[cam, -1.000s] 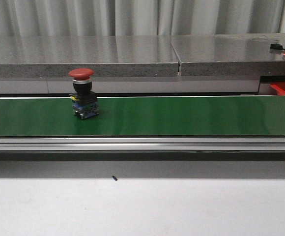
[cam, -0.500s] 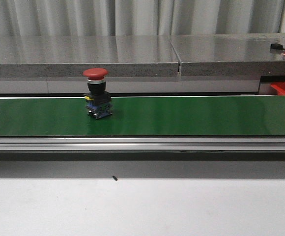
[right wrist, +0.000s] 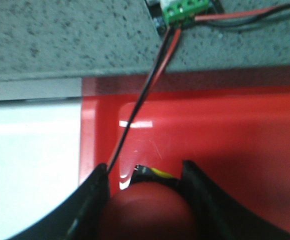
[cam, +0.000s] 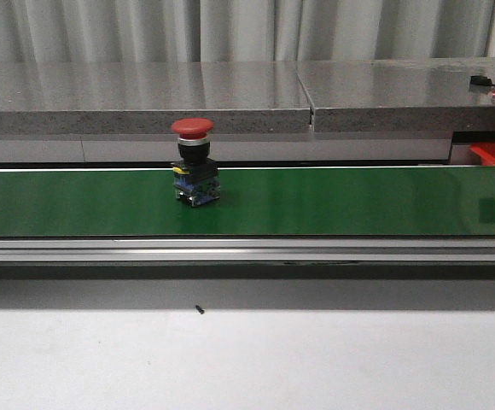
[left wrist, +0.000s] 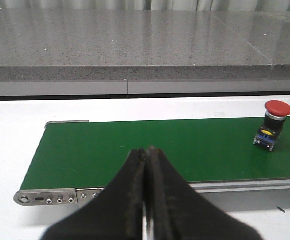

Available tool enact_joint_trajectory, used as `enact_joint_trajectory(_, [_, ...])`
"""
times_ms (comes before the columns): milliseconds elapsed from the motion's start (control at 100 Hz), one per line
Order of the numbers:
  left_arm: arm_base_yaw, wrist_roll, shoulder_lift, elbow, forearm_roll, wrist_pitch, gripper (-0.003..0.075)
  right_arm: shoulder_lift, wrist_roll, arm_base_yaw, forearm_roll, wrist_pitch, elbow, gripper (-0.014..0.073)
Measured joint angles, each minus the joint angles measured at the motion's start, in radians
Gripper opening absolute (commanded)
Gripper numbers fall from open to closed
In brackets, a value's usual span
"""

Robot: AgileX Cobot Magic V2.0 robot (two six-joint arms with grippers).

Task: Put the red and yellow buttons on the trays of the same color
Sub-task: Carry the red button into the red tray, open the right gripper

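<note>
While upright, cap up, red button point(cam: 195, 173) rides green belt point(cam: 358, 201) | left gripper point(left wrist: 146, 165) closed empty | right gripper point(right wrist: 145, 175) clamps second red button point(right wrist: 147, 210)

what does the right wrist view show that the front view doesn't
Only the right wrist view: the right gripper shut on a red button over the red tray, with a green connector on the stone ledge.

Only the front view: the green belt carrying another red button standing upright.

Both: the red and black wires and the tray, just a corner at the front view's right edge.
</note>
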Motion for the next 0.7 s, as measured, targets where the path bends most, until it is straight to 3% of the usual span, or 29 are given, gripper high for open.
enact_joint_trajectory(570, [0.000, 0.000, 0.000, 0.000, 0.000, 0.000, -0.0020, 0.063, 0.000, 0.000, 0.007, -0.018, -0.002, 0.0242])
enact_joint_trajectory(640, [0.000, 0.000, 0.000, 0.000, 0.000, 0.000, -0.0020, 0.063, 0.000, 0.000, 0.007, -0.018, -0.002, 0.0286])
enact_joint_trajectory(700, [0.000, 0.000, 0.000, 0.000, 0.000, 0.000, -0.0020, 0.063, 0.000, 0.000, 0.008, -0.018, -0.002, 0.0374])
